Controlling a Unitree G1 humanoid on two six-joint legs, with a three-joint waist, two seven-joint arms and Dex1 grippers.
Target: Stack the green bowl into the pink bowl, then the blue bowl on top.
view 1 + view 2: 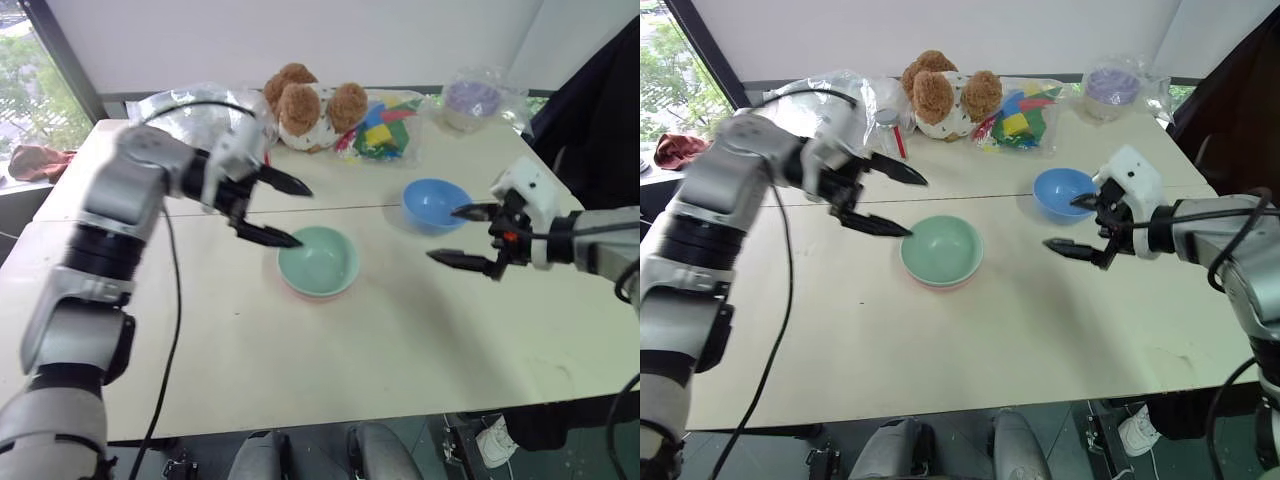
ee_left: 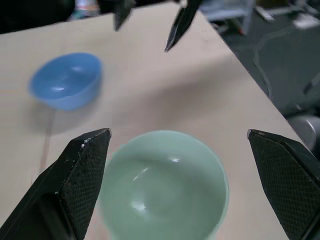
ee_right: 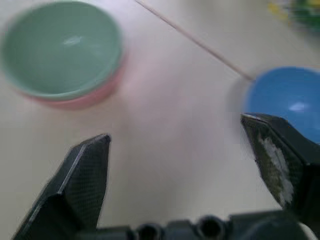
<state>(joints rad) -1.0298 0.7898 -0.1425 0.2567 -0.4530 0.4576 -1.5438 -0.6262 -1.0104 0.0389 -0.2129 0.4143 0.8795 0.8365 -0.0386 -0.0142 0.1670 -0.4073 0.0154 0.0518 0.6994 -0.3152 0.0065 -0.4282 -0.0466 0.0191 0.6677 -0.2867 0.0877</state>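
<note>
The green bowl (image 1: 320, 259) sits nested inside the pink bowl (image 1: 300, 291) at the middle of the table; only the pink rim shows under it. The blue bowl (image 1: 435, 203) stands upright on the table to the right and slightly behind them. My left gripper (image 1: 285, 213) hovers just left of the green bowl, open and empty, fingers spread wide. My right gripper (image 1: 464, 236) hangs open just in front of and right of the blue bowl, apart from it. In the right wrist view the blue bowl (image 3: 287, 102) lies beside one finger.
At the back of the table stand a brown teddy bear (image 1: 305, 103), a clear bag of coloured blocks (image 1: 385, 128), a purple-white bowl in clear plastic (image 1: 472, 98) and crumpled clear plastic (image 1: 195, 110). A seam runs across the tabletop (image 1: 400, 360). A dark garment hangs at the far right.
</note>
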